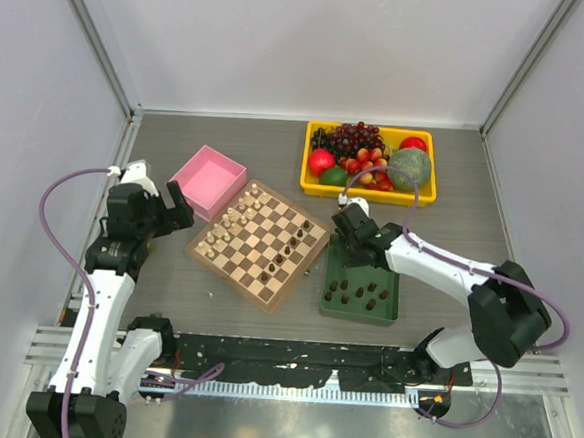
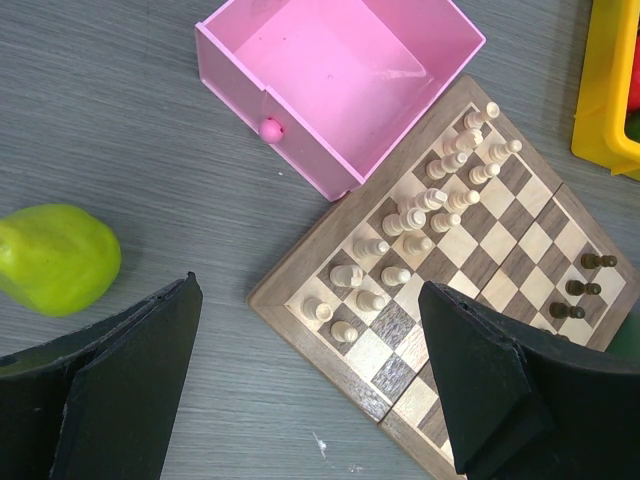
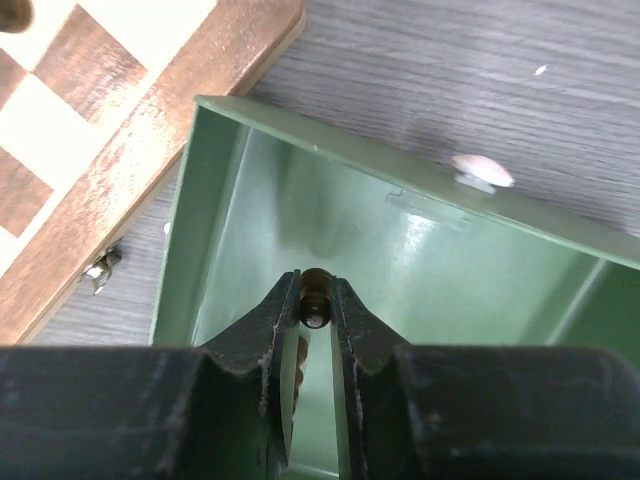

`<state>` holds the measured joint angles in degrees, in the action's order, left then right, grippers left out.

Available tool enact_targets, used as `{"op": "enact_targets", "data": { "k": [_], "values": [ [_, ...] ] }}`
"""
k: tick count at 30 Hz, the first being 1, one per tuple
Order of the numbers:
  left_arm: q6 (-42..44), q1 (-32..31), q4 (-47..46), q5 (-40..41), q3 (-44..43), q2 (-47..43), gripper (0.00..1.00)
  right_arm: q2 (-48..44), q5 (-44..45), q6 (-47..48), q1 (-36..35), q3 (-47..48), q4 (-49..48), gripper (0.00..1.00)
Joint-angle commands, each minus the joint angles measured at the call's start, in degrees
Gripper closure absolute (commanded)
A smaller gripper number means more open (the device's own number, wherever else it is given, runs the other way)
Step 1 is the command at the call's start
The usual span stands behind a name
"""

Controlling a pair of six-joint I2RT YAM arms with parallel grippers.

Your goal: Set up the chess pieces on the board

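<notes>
Right wrist view shows my right pincer (image 3: 315, 303) pinching one dark piece (image 3: 317, 284) low inside the green tray (image 3: 420, 190), close to the edge of the board (image 3: 150, 130). In the top view this is the upper end of the tray. So the step in hand is the pick.

I judge that next I must lift straight up, clear the tray wall, and carry the piece to a free square on the right side of the board, where a few dark pieces (image 1: 288, 249) stand. More lie lower in the tray. Cream pieces (image 1: 232, 220) fill the left side. The tray wall and the standing pieces are the risks.

My left pincer (image 2: 310, 335) hangs spread and holds nothing, over the board's left corner near the pink box (image 2: 340, 80).
</notes>
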<state>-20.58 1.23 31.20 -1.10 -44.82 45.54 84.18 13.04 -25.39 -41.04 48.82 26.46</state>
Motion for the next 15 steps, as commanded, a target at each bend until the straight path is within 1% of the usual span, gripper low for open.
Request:
{"op": "enact_targets", "data": {
  "k": [1, 4, 7, 11, 14, 15],
  "values": [
    [0.19, 0.17, -0.61, -0.13, -2.20, 0.08, 0.01, -7.88, 3.04, 0.95, -1.50, 6.01, 4.39, 0.80],
    [0.27, 0.17, -0.61, -0.21, -2.20, -0.01, 0.01, -9.91, 3.75, 1.30, -3.52, 8.31, 6.23, 0.80],
    [0.19, 0.17, -0.62, -0.04, -2.20, -0.10, 0.01, -10.27, 3.49, 0.52, -7.03, 11.29, 6.85, 0.80],
    [0.19, 0.17, -0.61, -0.13, -2.20, -0.10, 0.01, -7.11, 3.92, -0.98, -14.15, 15.50, 6.50, 0.80],
    [0.19, 0.26, -0.61, 0.14, -2.12, -0.36, 0.01, -2.11, 3.57, -1.59, -20.29, 18.94, 5.80, 0.80],
    [0.19, 0.17, -0.61, 0.22, -2.12, -0.45, 0.01, -1.05, 3.31, -1.86, -21.27, 20.51, 5.19, 0.80]
  ]
}}
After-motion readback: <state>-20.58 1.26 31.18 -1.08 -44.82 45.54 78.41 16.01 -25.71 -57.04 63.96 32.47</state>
